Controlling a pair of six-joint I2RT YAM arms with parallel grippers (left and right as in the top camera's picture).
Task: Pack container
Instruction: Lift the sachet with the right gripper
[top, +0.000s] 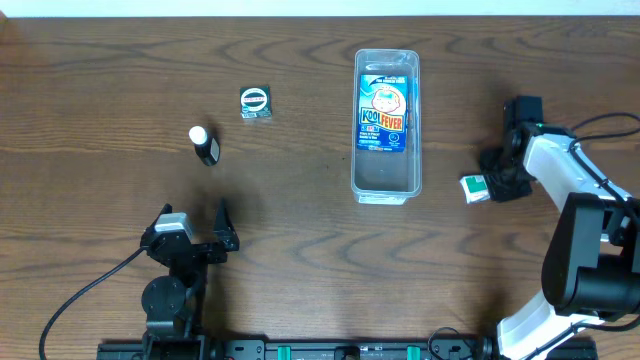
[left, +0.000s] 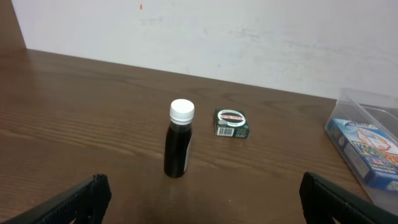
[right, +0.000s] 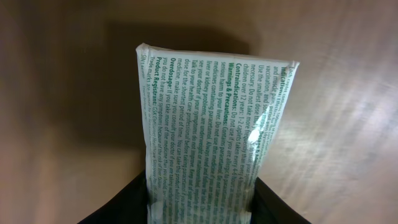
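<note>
Container (top: 386, 178), a long clear plastic tub with rounded corners, lies on the brown wooden counter (top: 100, 80). It is on the half far from the arm bases, a little toward the right arm's side, and its long side runs away from the robot. Inside it lies a flat blue box (top: 383, 115) with a cartoon face and the word "Fever" printed on it. This box covers the far part of the tub, and the near part shows the bare bottom.

The right tool (top: 488, 186) is to the right of the container, near its closer end but apart from it. It is closed on a medicine packet (right: 211, 118), white with green print and wrapped in shiny film. In the right wrist view the lower end of the packet sits between the two dark fingers (right: 118, 208), and the rest sticks out in front of them over the wood. Whether the packet touches the counter, I cannot tell.

The left tool (top: 193, 218) is on the robot's left side, well apart from the container, and it stands open with the jaws wide apart. In front of it a small black bottle (left: 179, 146) with a white cap stands upright. Beyond the bottle, toward the container, lies a small dark green box (left: 231, 122) with a round white logo on top. The bottle and this box are near each other but do not touch.
</note>
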